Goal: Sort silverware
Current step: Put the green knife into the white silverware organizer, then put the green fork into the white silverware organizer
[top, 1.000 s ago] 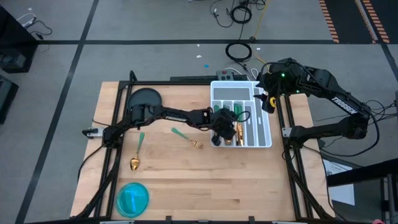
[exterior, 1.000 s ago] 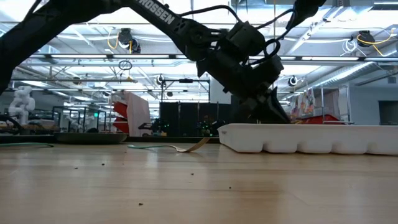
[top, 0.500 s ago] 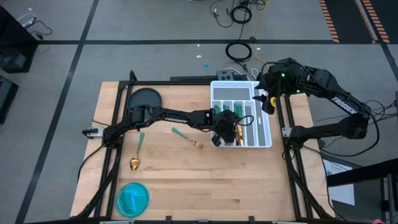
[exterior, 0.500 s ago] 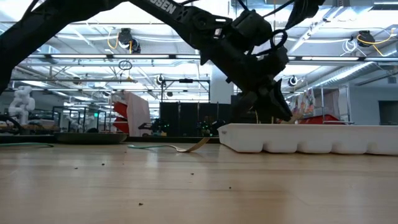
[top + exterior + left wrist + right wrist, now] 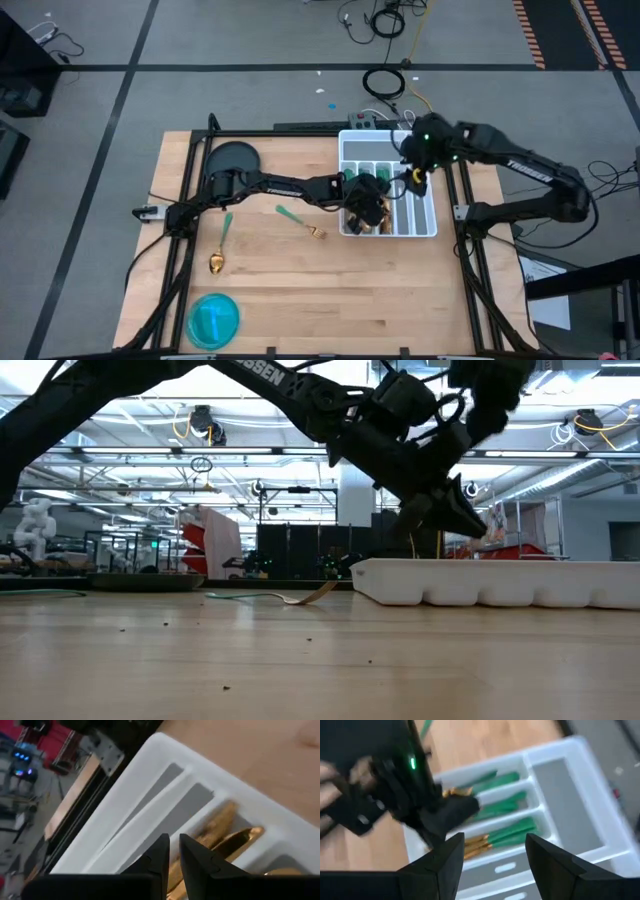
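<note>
The white tray (image 5: 428,215) stands at the table's far right with silverware in it: green handles (image 5: 506,808) toward the far end and gold heads (image 5: 220,831) toward the near end. A fork (image 5: 298,220) and a spoon (image 5: 220,246) lie flat on the wood to the tray's left. My left gripper (image 5: 174,847) hangs just above the tray's near end (image 5: 378,212), its fingers almost shut with only a narrow slit and nothing in it. My right gripper (image 5: 495,857) is open above the tray's far right part (image 5: 410,178), holding nothing.
A dark round plate (image 5: 232,160) sits at the far left. A blue round dish (image 5: 213,320) sits at the near left corner. Bare wood lies between the loose fork and the near edge. In the low view the tray's wall (image 5: 500,585) stands right of the fork (image 5: 300,598).
My right gripper has come down and moved toward the table's left, from beyond the tray's far right corner to above the tray, staying open. My left gripper has risen a little over the tray's near end, its fingertips now above the tray's rim.
</note>
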`<action>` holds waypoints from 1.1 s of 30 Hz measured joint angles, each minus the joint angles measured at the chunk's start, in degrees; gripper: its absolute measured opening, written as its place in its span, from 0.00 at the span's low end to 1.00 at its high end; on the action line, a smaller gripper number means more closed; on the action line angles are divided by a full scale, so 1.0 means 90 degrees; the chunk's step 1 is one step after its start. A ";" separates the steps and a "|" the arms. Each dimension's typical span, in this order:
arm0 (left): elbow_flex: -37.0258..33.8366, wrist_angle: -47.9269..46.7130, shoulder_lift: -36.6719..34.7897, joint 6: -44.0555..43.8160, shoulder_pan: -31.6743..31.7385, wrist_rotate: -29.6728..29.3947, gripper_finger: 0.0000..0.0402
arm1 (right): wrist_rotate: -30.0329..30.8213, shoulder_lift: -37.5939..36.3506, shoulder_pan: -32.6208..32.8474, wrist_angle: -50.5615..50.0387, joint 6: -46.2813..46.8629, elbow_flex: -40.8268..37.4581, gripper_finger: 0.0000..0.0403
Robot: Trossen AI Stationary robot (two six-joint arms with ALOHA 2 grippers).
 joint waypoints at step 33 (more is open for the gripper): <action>0.0012 -0.2124 -0.3245 -0.2225 0.0137 -0.0835 0.12 | 0.0744 -0.2631 -0.0437 0.0728 0.0296 -0.0708 0.51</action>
